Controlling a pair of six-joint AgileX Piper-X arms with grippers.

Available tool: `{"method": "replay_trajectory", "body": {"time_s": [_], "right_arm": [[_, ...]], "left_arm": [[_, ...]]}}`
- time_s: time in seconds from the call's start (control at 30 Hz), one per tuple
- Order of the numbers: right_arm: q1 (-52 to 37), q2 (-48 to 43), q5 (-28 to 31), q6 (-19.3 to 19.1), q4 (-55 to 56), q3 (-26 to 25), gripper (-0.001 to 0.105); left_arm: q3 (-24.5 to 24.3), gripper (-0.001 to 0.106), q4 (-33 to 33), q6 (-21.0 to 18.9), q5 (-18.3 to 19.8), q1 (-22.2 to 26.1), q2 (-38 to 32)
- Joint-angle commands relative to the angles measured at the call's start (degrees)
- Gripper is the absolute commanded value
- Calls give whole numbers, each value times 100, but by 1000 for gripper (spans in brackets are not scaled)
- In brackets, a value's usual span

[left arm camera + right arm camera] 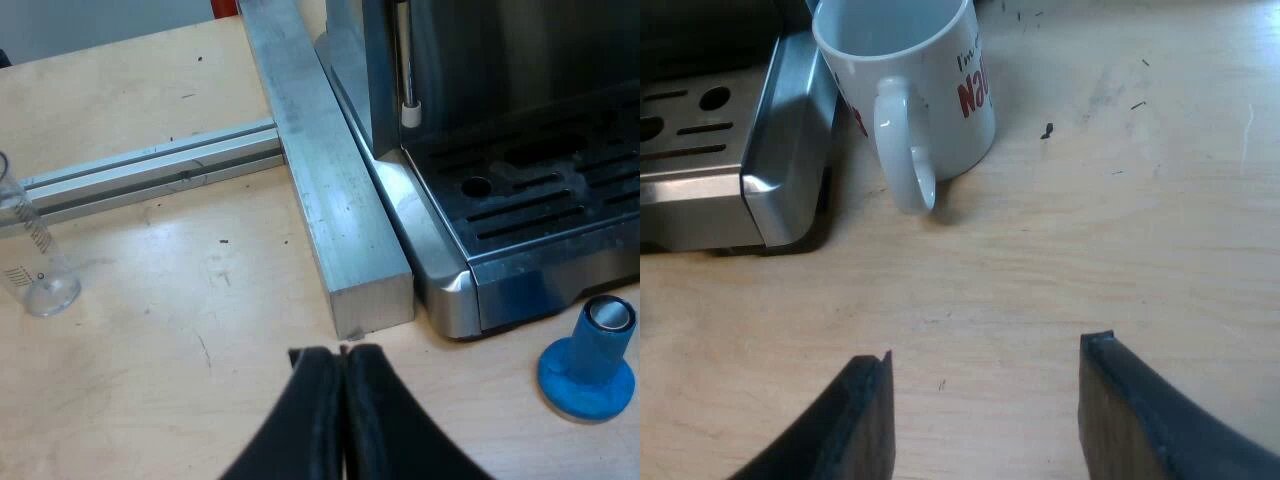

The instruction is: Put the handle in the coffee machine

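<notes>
My left gripper [343,352] is shut with nothing between its fingers, hovering over the wooden table just short of the end of an aluminium bar [330,190]. Beyond the bar stands the espresso machine [500,120] with its slotted drip tray [560,200]. A blue tamper [590,358] stands on the table by the machine's corner. My right gripper [985,360] is open over bare wood, nothing held. Ahead of it a white mug [915,85] with red lettering stands upright, handle toward me, beside the machine's drip tray corner [780,160].
A clear measuring glass [30,250] stands on the table near a second aluminium rail [150,170] that meets the bar at a right angle. Open wooden tabletop [1120,200] lies beyond the mug.
</notes>
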Motion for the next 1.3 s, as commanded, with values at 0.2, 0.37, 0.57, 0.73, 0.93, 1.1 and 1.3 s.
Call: {"method": "replay_trajectory", "body": {"time_s": [0.2, 0.37, 0.57, 0.73, 0.93, 1.1, 1.3], "right_arm": [[-20, -256, -32, -225, -5, -48, 44], [-20, -102, -81, -412, -5, -365, 44], [-20, 628, -1039, -815, 522, -1192, 44], [-20, 1398, -1384, -1250, 1108, -1895, 44], [127, 2261, -1964, -1325, 1345, -2595, 44], [378, 2801, -1961, -1538, 1627, -3001, 44], [885, 3407, -1905, -1515, 1693, -3319, 56]], "left_arm": [[-39, 0, -60, -213, -23, -32, -790], [-247, 0, -24, -540, -9, -55, -731], [-549, 0, -25, -540, 33, -622, -566], [-791, 10, -25, -540, 33, -1091, -292], [-939, 51, -25, -540, 106, -1516, 72], [-965, 54, -25, -569, 532, -2080, 302], [-1065, 54, 31, -674, 591, -2760, 621]]}}
